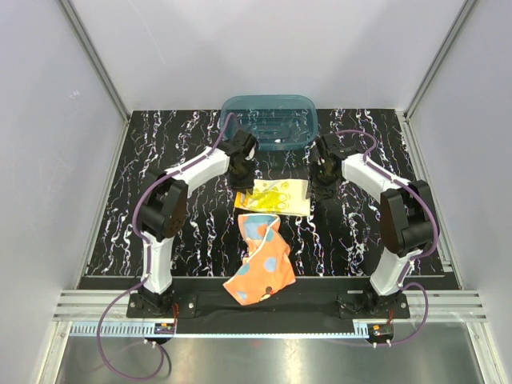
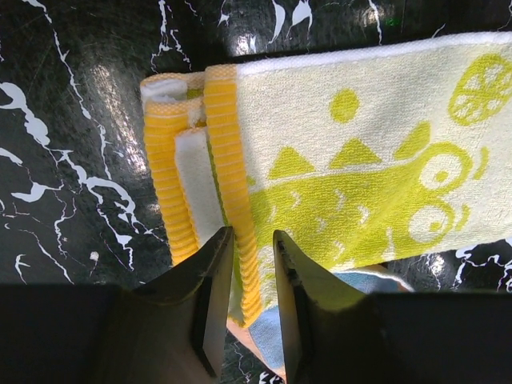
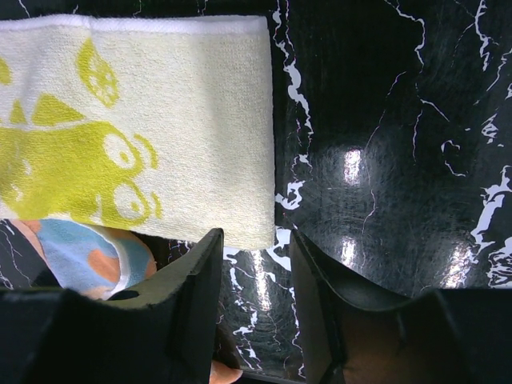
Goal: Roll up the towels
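Straddling ribbed edge of yellow towel [image 2: 360,176], left fingers [image 2: 204,304], hidden from above

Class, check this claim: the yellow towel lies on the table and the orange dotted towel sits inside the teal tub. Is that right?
No. The top view shows the orange dotted towel crumpled on the table, outside the teal tub.
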